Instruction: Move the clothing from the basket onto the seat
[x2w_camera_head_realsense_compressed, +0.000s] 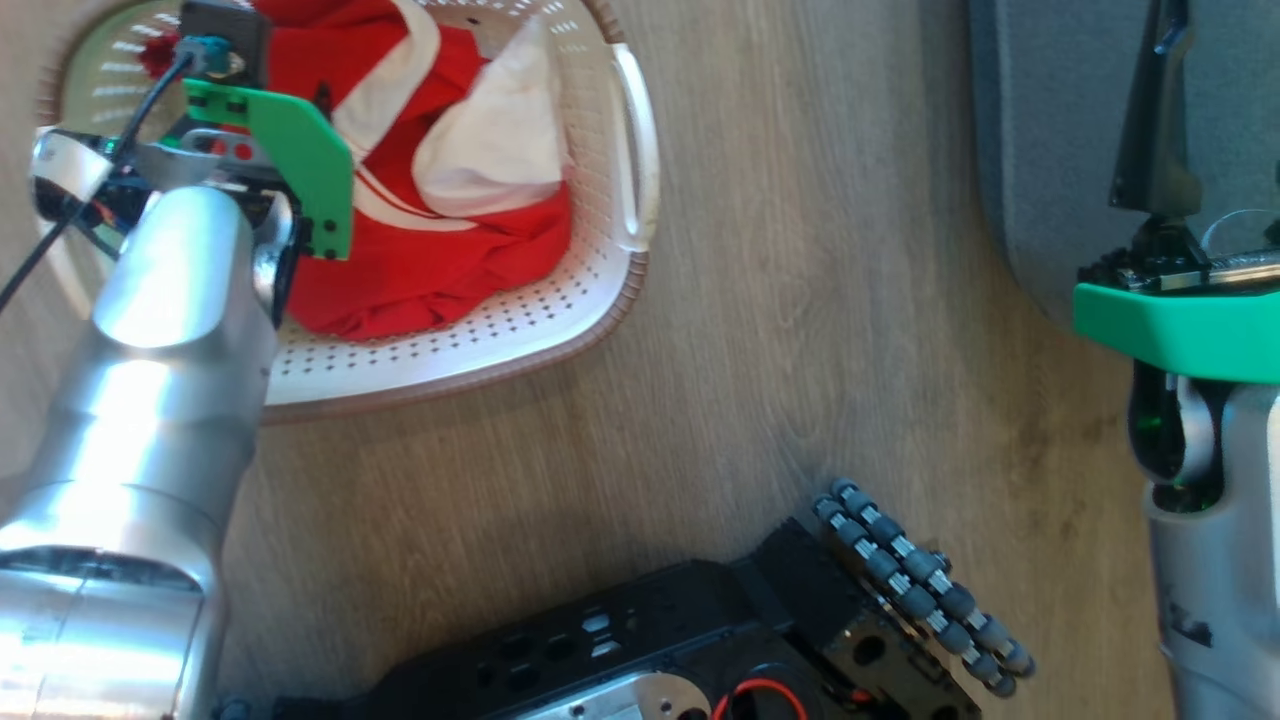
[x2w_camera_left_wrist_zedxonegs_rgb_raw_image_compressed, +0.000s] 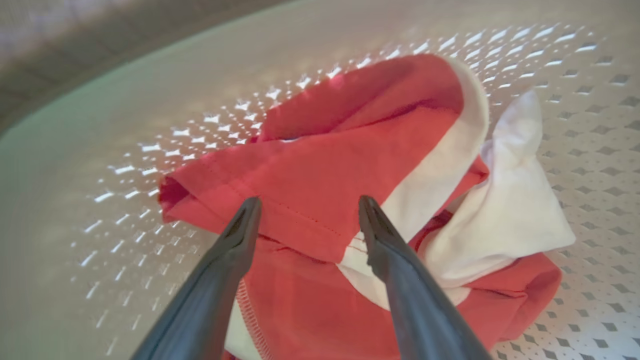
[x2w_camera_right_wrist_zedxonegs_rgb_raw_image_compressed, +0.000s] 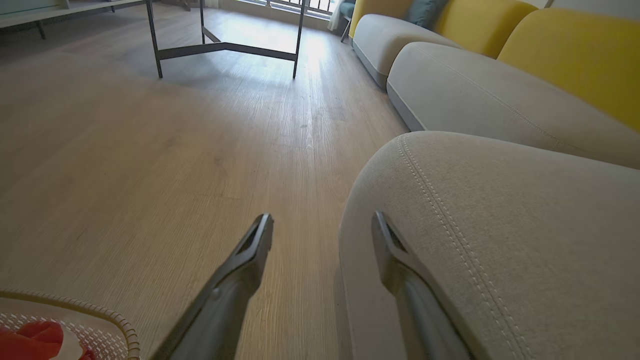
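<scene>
Silver forearm (x2w_camera_head_realsense_compressed: 170, 330), basket (x2w_camera_head_realsense_compressed: 500, 340) holding clothing (x2w_camera_head_realsense_compressed: 430, 270), pale wood floor (x2w_camera_head_realsense_compressed: 800, 300), grey seat (x2w_camera_head_realsense_compressed: 1040, 130)

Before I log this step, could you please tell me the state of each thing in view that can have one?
clothing, crumpled inside the basket, not gripped.
basket, upright on the floor, holding the clothing.
seat, no clothing on the part in view.
left gripper, open, fingers poised over the clothing.
right gripper, open, empty, by the seat's corner.
</scene>
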